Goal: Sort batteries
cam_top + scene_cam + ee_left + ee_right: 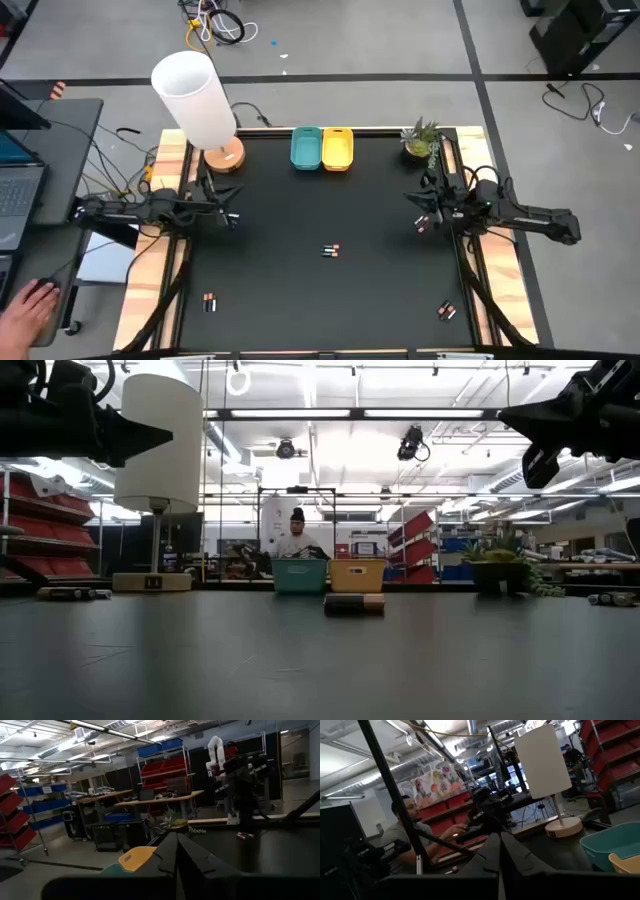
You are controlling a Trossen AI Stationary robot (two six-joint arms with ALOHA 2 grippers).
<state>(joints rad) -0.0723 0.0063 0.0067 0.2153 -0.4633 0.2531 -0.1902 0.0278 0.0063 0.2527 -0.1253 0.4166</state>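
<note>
Small dark batteries with copper ends lie on the black mat: a pair at the middle (331, 250) (353, 603), a pair near the front left (209, 302), and a pair near the front right (446, 312). More lie beside the right arm (422, 226) (244, 835). My left gripper (230, 214) (177, 836) hangs shut over the mat's left edge, pointing right. My right gripper (418, 200) (500, 834) hangs shut over the right edge, pointing left. Both are above the table and hold nothing.
A teal bin (306, 147) and a yellow bin (337, 148) stand side by side at the far edge. A white lamp (198, 98) stands at the far left, a potted plant (421, 140) at the far right. A person's hand (30, 305) rests beyond the table's left side.
</note>
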